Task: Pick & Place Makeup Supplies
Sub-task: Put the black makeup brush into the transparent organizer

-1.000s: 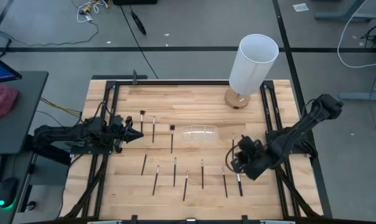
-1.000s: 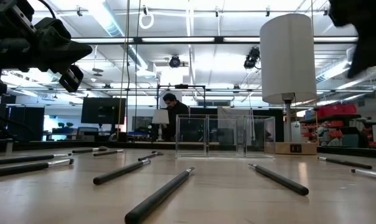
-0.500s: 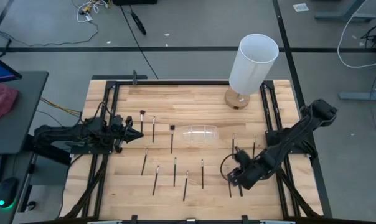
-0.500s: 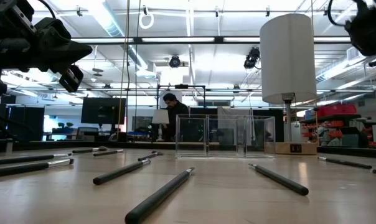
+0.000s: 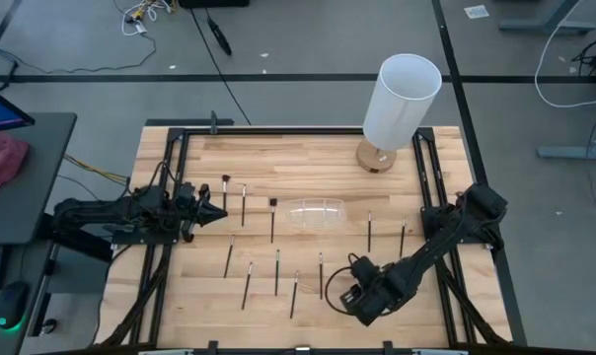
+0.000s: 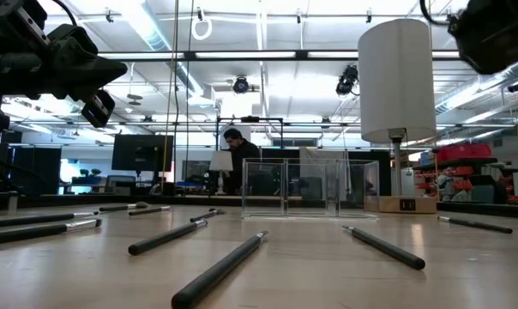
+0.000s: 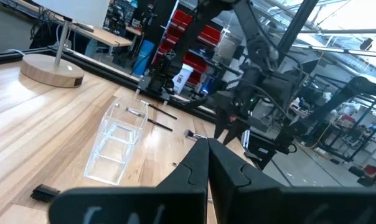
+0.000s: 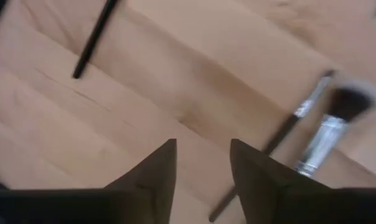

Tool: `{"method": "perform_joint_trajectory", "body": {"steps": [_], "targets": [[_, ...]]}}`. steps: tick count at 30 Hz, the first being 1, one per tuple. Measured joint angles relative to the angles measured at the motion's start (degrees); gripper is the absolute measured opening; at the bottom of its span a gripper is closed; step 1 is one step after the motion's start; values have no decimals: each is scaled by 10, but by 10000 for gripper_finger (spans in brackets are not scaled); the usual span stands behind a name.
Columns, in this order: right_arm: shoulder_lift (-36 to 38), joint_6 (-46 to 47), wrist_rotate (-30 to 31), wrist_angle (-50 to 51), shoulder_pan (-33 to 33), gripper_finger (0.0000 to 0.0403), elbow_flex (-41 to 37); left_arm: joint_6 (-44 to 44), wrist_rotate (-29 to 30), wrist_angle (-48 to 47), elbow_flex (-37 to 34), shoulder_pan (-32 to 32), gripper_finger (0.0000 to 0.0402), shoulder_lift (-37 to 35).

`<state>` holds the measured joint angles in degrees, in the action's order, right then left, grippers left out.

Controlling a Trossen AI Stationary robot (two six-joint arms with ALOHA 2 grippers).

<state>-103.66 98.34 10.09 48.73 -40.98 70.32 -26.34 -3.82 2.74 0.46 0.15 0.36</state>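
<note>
The right gripper (image 5: pixel 358 299) hangs over the near part of the table (image 5: pixel 308 163), well apart from the clear plastic holder (image 5: pixel 313 214) on its near side; in the right wrist view its two fingers (image 8: pixel 152 174) stand parted with the end of a dark brush handle showing on the wood between them, holding and touching nothing; two brushes lie just beyond the fingertips, one with a silver ferrule (image 8: pixel 317 147).

The left gripper (image 5: pixel 219 210) waits to the left of the holder, level with it; its fingers (image 7: pixel 197 165) are pressed together and hold nothing.

The makeup brushes (image 5: pixel 276 271) lie flat and scattered on the wood around the holder; one group rests to its left, beside the left gripper; a second row lies on its near side; two more lie to its right, one of them at (image 5: pixel 369 231); nearly all have their long axes running from the far edge toward the near edge, some slightly slanted; which end bears the bristles cannot be told for most.

The white cylinder lamp (image 5: pixel 401 102) stands upright on its wooden base beyond the holder, to the right.
</note>
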Motion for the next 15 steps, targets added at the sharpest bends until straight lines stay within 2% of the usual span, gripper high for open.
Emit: {"method": "perform_joint_trajectory", "body": {"steps": [2, 5, 7, 9, 12, 15], "targets": [[-2, 3, 0, 23, -5, 132, 10, 0, 1, 0, 0, 0, 3, 0], [-2, -34, 3, -3, -6, 115, 3, 0, 1, 0, 0, 0, 3, 0], [-2, -57, 27, -10, 0, 107, -4, 0, 3, 0, 0, 0, 3, 0], [-2, -31, 19, -9, 9, 104, -15, 0, 4, 0, 0, 0, 3, 0], [-2, 8, -8, -5, 16, 115, -24, 0, 4, 0, 0, 0, 3, 0], [-2, 37, 3, -21, 5, 149, -33, 1, 4, 0, 0, 0, 3, 0]]}}
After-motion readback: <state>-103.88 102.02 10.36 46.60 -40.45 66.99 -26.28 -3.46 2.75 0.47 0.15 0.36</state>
